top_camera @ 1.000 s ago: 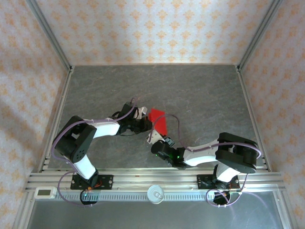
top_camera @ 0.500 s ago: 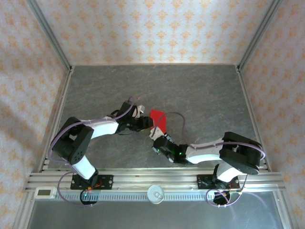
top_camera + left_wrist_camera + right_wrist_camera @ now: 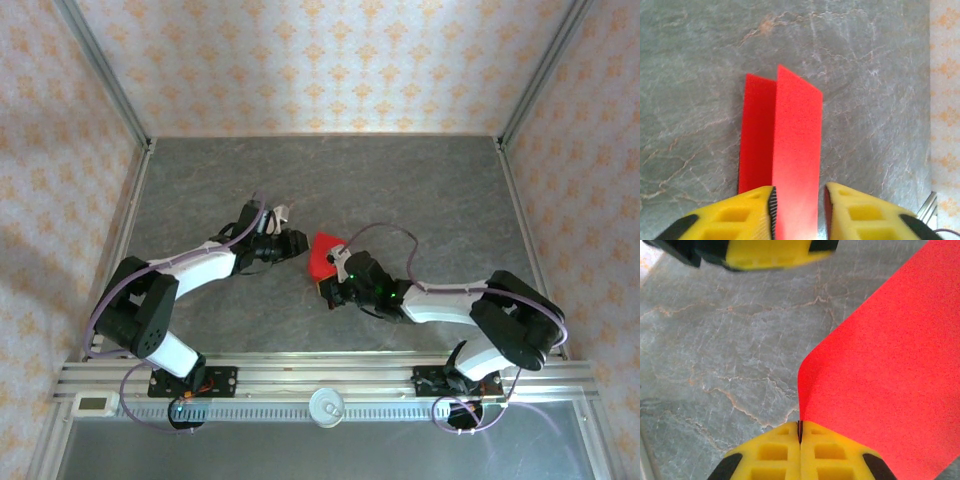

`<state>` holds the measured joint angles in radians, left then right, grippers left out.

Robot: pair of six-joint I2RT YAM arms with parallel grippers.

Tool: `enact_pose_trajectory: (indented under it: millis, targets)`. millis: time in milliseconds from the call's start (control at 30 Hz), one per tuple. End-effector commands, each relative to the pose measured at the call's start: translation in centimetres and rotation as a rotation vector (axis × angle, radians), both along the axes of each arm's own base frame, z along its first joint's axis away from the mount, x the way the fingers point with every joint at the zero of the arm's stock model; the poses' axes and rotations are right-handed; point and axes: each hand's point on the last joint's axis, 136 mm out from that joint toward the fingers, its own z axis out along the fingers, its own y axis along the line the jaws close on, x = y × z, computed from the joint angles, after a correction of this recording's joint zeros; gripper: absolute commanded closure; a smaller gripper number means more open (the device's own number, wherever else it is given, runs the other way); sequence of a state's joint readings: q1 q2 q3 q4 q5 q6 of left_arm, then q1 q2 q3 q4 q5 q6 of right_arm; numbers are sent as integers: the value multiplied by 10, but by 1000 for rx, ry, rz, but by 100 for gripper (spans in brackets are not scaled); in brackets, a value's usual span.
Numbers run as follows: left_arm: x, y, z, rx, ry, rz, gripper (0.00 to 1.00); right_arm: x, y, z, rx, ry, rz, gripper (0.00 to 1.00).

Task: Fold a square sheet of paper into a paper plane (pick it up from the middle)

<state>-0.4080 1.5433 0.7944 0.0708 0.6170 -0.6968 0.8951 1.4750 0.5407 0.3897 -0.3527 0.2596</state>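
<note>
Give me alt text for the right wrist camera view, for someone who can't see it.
The right fingers, yellow and pressed shut at the bottom edge, pinch a bright red sheet of paper that spreads toward the upper right. Below it lies a grey stone-patterned table, with the left fingers showing at the top edge.

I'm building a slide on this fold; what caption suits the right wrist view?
Right fingers pinched shut on an edge of the red paper, grey marbled table behind.

Left arm (image 3: 205,265), right arm (image 3: 445,305): white links, black joints, looping purple cables. Left gripper (image 3: 797,195), right gripper (image 3: 800,426): yellow fingers (image 3: 735,217), recessed pockets, ribbed black inner pads, black housing behind fingers.
</note>
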Motion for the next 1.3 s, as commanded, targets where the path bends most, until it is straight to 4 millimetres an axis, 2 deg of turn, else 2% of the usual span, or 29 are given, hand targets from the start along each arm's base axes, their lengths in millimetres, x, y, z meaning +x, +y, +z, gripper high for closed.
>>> enact_pose_trajectory:
  millis: [0, 267, 567, 633, 767, 967, 1267]
  targets:
    - [12, -9, 19, -31, -52, -30, 74, -11, 10, -2, 48, 92, 50, 98]
    - [21, -35, 7, -18, -15, -138, 83, -11, 9, -3, 83, 109, 54, 99]
    - [30, -58, -40, 118, 64, -242, 91, -11, 5, -11, 75, 138, 49, 99]
    - [29, -60, -57, 156, 91, -259, 91, -10, 5, -12, 73, 141, 48, 99]
    - [24, -56, -84, 221, 132, -271, 93, -8, 4, -13, 71, 146, 45, 99]
    - [13, -43, -110, 274, 177, -260, 95, 2, -4, -21, 67, 201, 6, 98]
    - [7, -38, -116, 279, 188, -245, 95, 17, -19, -27, 57, 236, -58, 99]
